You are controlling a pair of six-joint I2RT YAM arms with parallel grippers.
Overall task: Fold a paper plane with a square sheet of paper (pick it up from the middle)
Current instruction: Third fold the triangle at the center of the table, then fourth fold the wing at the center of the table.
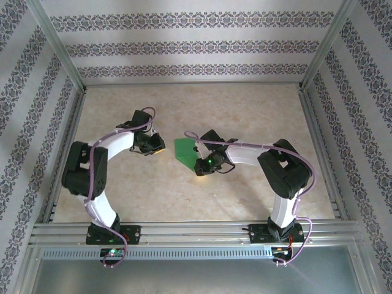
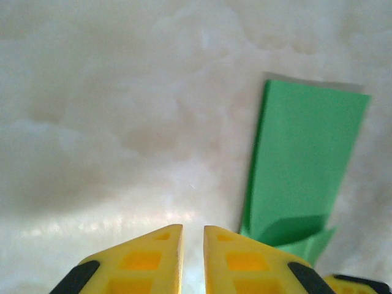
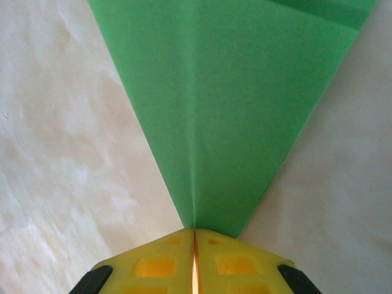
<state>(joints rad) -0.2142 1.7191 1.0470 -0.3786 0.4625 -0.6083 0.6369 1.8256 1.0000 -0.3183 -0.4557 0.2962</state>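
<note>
Looking down at the marbled table (image 1: 245, 110), here's the scene: the paper plane (image 1: 184, 150) lies flat near the middle, between the two arms. It is a bright green wedge, with the wide end pointing away from the arm bases and the sharp nose pointing back toward them.

The right gripper (image 1: 200, 169) is down at that nose. From the right wrist camera the paper plane (image 3: 220, 110) fans out ahead, and a clean centre crease runs straight back into the right gripper (image 3: 195, 236). Those yellow fingers are clenched, with barely a hairline seam between them, and the very tip of the nose vanishes under them. I can't tell whether the paper is nipped in that seam or just pinned beneath the tips.

Over to the other side! The left gripper (image 1: 158, 147) sits low over the table just beside the wide end of the plane. In its own camera the left gripper (image 2: 193, 236) has its yellow fingers slightly parted. A narrow strip of bare table shows between them, so it's released and carrying nothing. The paper plane (image 2: 300, 159) lies off to the right of those fingers. It looks like a long green panel, with a small folded flap at the near end close by the right-hand finger.
</note>
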